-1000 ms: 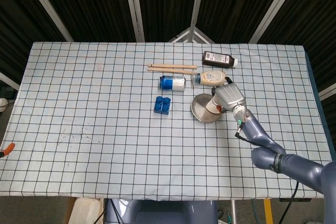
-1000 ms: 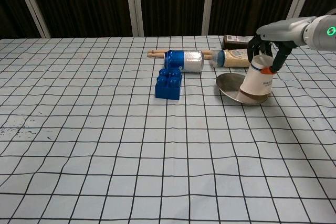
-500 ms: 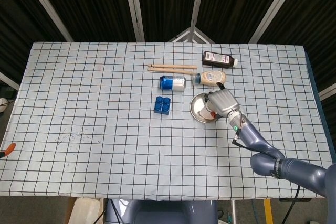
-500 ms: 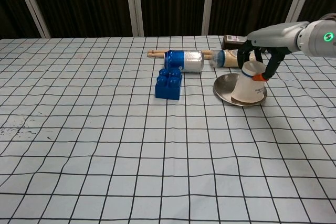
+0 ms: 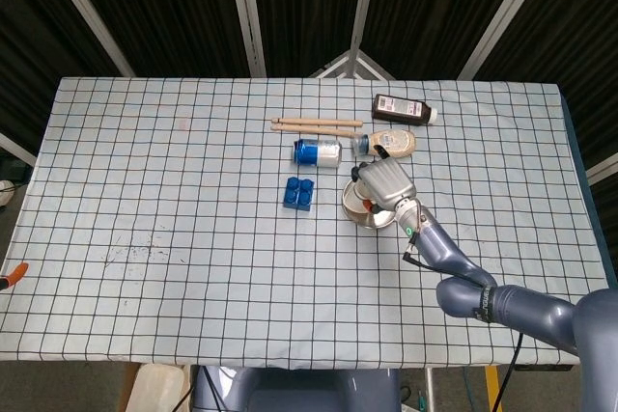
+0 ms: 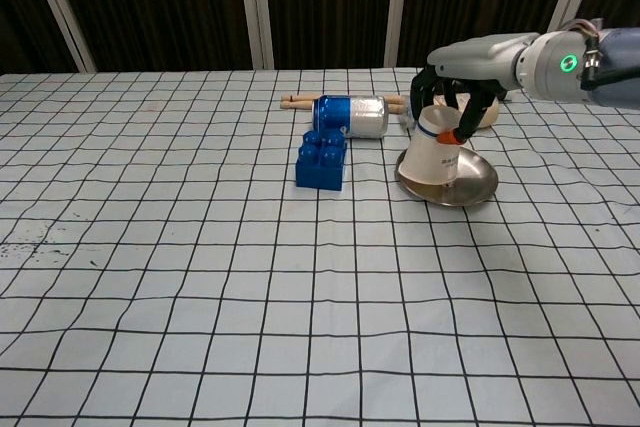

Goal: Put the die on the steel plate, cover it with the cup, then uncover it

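A steel plate (image 6: pixel 470 185) (image 5: pixel 355 211) lies right of the table's middle. My right hand (image 6: pixel 455 95) (image 5: pixel 384 183) grips a white paper cup (image 6: pixel 430 155) from above. The cup is upside down and tilted, with its rim on the plate's left part. An orange spot shows where the fingers meet the cup's side; I cannot tell what it is. No die is visible in either view. In the head view the hand hides most of the cup. Only a fingertip of my left hand shows, at the head view's left edge.
A blue brick (image 5: pixel 298 193) (image 6: pixel 322 159) stands left of the plate. Behind it lie a blue can (image 5: pixel 318 151) (image 6: pixel 350 115), wooden sticks (image 5: pixel 316 123), a beige bottle (image 5: pixel 391 143) and a dark bottle (image 5: pixel 404 109).
My right hand has carried the inverted cup leftwards, from the plate's right edge to its left part. The plate has slid slightly left and settled flatter.
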Controlling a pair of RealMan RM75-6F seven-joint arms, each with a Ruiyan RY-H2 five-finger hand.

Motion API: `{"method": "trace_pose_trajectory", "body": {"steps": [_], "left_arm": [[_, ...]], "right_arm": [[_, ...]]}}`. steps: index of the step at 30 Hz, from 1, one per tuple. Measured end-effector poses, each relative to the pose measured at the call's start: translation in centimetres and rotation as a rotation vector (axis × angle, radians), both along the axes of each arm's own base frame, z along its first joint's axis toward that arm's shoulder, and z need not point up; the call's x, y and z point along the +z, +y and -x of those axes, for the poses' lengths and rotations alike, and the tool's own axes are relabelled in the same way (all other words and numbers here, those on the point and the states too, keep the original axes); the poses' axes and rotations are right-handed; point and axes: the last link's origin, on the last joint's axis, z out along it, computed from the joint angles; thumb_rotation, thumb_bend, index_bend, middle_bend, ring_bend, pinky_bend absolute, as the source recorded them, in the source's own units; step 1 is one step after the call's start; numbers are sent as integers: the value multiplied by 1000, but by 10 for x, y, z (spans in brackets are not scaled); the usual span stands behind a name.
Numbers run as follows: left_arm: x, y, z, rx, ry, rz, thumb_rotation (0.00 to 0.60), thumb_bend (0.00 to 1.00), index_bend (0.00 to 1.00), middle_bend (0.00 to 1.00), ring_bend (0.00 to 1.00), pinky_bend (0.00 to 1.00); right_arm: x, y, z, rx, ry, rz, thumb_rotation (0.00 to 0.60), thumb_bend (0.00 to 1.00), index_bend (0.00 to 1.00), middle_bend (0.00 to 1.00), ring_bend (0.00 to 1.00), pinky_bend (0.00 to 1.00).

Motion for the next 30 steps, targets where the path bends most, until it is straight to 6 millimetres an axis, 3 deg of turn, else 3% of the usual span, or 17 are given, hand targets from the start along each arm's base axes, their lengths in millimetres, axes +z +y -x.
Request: {"method": "trace_pose_trajectory", "body": {"steps": [8, 14, 27, 30], "left_arm": [[-1, 0, -1, -2, -3, 3, 600, 172, 162, 0, 0, 40], [-1, 1, -1, -3, -3, 1, 600, 172, 163, 0, 0, 40], [-1, 1, -2, -8, -17, 10, 600, 172, 162, 0, 0, 39], [-2, 0, -3, -13, -14, 11, 600, 172, 162, 0, 0, 39]], "right_arm": [[26, -4, 11, -17, 23, 57, 600, 456, 479, 401, 434, 78], [47, 7, 19, -17, 45, 77, 600, 456, 479, 402, 435, 78], [94, 93, 41, 69, 53, 94, 600, 455, 479, 402, 434, 78], [102, 99, 51, 62, 71, 115, 600, 456, 479, 401, 435, 78]]}}
